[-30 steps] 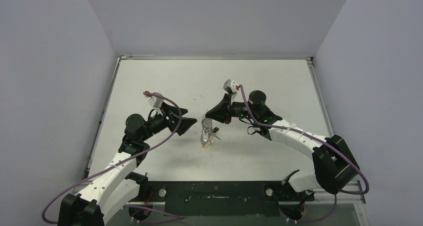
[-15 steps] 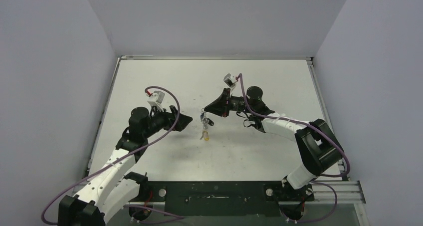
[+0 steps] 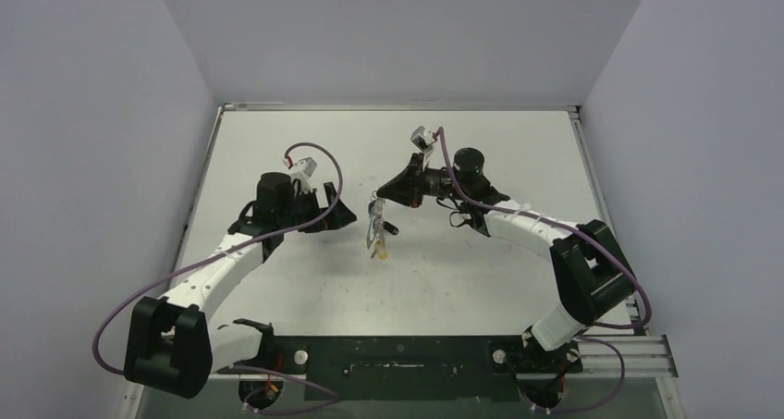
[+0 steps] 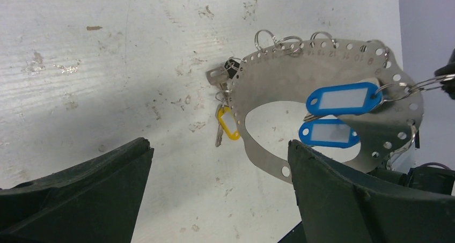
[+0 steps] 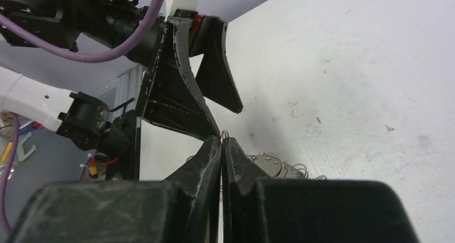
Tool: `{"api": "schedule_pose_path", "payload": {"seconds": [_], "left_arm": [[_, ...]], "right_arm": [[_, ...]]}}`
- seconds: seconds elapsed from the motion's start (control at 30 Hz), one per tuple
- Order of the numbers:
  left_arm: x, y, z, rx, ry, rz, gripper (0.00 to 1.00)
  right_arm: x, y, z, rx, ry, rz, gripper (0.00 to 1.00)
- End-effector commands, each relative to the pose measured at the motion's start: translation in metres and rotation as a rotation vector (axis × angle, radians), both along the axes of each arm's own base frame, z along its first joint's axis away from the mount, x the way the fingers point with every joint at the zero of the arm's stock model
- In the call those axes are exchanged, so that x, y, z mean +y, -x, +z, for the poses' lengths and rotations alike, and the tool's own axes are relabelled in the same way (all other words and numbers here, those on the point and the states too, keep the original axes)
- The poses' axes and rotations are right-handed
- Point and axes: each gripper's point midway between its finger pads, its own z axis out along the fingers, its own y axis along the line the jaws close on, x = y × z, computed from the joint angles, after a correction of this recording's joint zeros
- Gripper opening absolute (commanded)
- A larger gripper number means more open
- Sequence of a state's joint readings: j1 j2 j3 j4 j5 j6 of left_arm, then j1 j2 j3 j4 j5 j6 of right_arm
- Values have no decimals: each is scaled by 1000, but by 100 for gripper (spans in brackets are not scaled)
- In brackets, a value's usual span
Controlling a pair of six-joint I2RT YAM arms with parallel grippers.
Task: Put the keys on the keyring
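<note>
The keyring [image 4: 322,66] is a flat silvery hoop pierced with holes. It hangs tilted, its low end near the table. My right gripper [image 5: 221,141] is shut on a small wire ring [image 4: 424,85] at the keyring's edge. A yellow-headed key [image 4: 228,124] and a black-headed key [image 4: 232,68] hang from its left side. Two blue tags [image 4: 343,99] hang across its middle. In the top view the keyring [image 3: 375,227] hangs below my right gripper [image 3: 377,195]. My left gripper [image 3: 340,214] stands open just left of it, holding nothing. Its jaws [image 4: 219,144] stand wide apart, the keyring's lower edge near the right finger.
Several small empty split rings [image 4: 279,39] sit along the keyring's top edge. The white table [image 3: 481,271] is scuffed, with raised rails [image 3: 584,160] at its sides. Purple cables [image 3: 324,174] loop over both arms.
My left gripper has opened wider and its arm has swung round, the wrist now farther back. My right gripper has carried the keyring slightly back.
</note>
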State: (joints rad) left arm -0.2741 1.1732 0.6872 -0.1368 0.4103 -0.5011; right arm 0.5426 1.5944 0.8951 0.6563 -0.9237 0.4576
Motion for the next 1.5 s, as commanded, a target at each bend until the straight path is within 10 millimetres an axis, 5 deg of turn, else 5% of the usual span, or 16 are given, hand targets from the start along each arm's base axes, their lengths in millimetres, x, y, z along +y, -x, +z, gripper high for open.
{"api": "schedule_pose_path", "payload": {"seconds": [0.0,0.27,0.47,0.83,1.23,1.47], "left_arm": [[-4,-15,19,-57,4,-37,97],[-21,-25,19,-150,172,-29,95],[-20,-12,65,-511,364,-5,88],[-46,25,89,-920,92,-343,75],[-78,24,103,-957,115,-537,56],[-72,23,119,-1029,83,-522,64]], "right_arm": [[-3,-18,36,-149,33,-43,0],[-10,-15,28,-165,88,-27,0],[-13,-9,25,-153,56,-36,0],[-4,16,49,-174,-117,66,0],[0,29,48,-185,-130,93,0],[-2,31,46,-183,-126,95,0]]}}
